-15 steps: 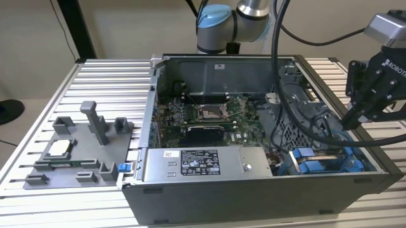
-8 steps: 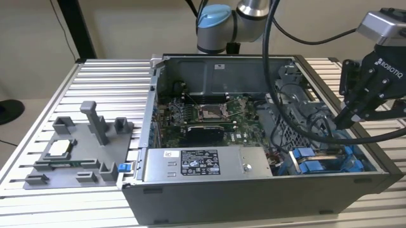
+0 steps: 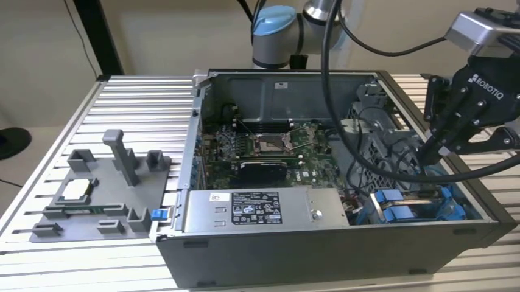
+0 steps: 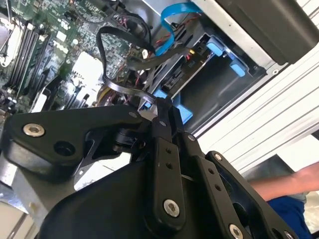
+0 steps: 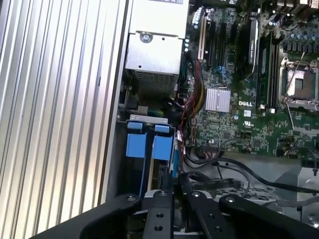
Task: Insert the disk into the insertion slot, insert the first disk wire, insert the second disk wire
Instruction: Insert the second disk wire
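My gripper [image 3: 428, 155] hangs over the exterior view's right end of the open computer case, reaching down by the insertion slot [image 3: 422, 210]. In both wide wrist views its fingers [image 4: 162, 117] are pressed together, with the end of a black disk wire [image 4: 107, 74] pinched at their tips. The slot [image 4: 209, 84] is a grey metal bay with blue fittings [image 4: 219, 50]. A flat grey body that looks like the disk [image 4: 174, 74] lies in it, and its blue carrier tabs [image 5: 137, 144] stand beside the fingertips [image 5: 174, 191]. A light blue cable [image 4: 174, 20] arcs above the bay.
A grey power-supply box [image 3: 252, 210] with a white sticker sits along the case's front wall, the motherboard [image 3: 268, 152] behind it. Thick black cables [image 3: 366, 164] hang across the case. A grey fixture [image 3: 97, 194] stands on the ribbed table. A person's arm [image 4: 294, 186] is near the table edge.
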`<action>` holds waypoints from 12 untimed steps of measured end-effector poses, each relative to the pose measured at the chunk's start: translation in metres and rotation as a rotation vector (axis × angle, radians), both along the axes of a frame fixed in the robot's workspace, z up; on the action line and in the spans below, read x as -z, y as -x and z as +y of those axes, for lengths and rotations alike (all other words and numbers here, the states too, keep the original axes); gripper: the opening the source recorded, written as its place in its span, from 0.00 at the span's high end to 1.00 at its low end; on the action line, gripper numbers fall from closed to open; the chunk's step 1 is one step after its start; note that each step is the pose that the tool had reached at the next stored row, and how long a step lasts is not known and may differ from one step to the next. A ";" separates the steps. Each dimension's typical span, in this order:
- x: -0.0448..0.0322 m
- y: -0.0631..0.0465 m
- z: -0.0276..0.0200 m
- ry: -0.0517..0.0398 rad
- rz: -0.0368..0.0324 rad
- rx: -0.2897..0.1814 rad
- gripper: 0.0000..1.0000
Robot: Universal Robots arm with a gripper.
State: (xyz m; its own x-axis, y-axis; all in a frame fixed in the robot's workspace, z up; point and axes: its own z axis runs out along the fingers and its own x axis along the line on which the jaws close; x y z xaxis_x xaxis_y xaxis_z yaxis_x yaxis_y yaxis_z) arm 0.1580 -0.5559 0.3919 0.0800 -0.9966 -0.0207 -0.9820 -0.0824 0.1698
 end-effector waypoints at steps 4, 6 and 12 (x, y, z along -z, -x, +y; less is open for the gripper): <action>0.0001 0.004 0.0000 -0.0001 0.0001 0.000 1.00; 0.0002 0.005 0.0000 0.0000 0.0001 0.000 1.00; 0.0003 0.008 -0.0003 0.0001 0.0001 0.000 1.00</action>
